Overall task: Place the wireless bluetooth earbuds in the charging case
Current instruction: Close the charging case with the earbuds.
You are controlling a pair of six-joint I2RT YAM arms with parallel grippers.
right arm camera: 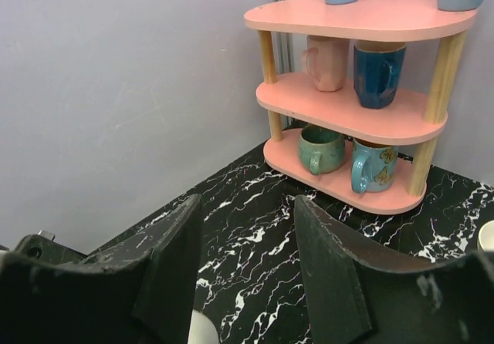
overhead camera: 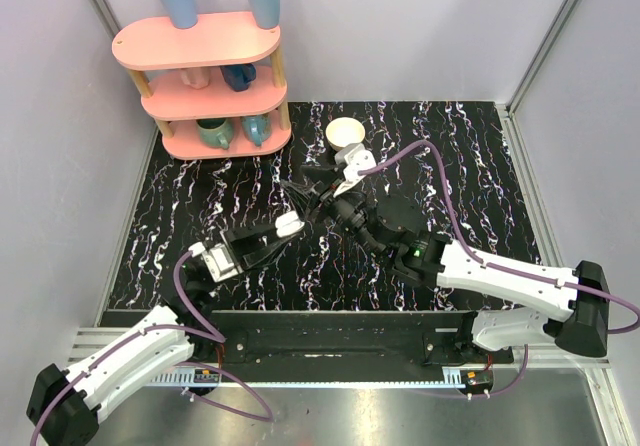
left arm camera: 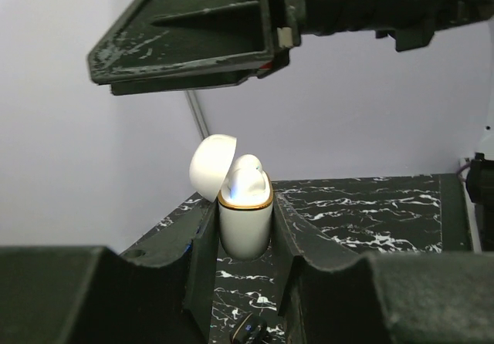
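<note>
Earbud (left arm camera: 248, 176) in the upright case (left arm camera: 245, 232)
Left end effector (overhead camera: 283, 229) clamps it; right end effector (right arm camera: 247, 205), parted and empty, hangs just above.

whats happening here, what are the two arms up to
The left gripper holds the charging case upright in shut jaws, with the lid flipped open. One earbud sits in the case. The right gripper hangs just above it, jaws apart and empty. I can't make out a second earbud.
</note>
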